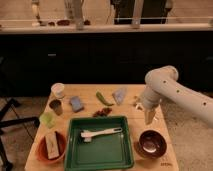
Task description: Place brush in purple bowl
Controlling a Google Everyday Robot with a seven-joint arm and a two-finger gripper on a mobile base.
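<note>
The white brush (pixel 100 133) lies across the green tray (pixel 101 156), its bristle head to the left and its handle pointing right. The dark purple bowl (pixel 151 144) sits on the table's front right corner, just right of the tray. My gripper (pixel 149 116) hangs from the white arm (pixel 165 82) over the right side of the table, above and behind the bowl and right of the tray's back corner. It holds nothing that I can see.
An orange-red bowl (pixel 51 146) with a pale block in it sits front left. Along the back are a white cup (pixel 58 90), a dark cup (pixel 55 106), a blue sponge (pixel 76 103), a green pepper (pixel 104 98) and a pale bag (pixel 119 95).
</note>
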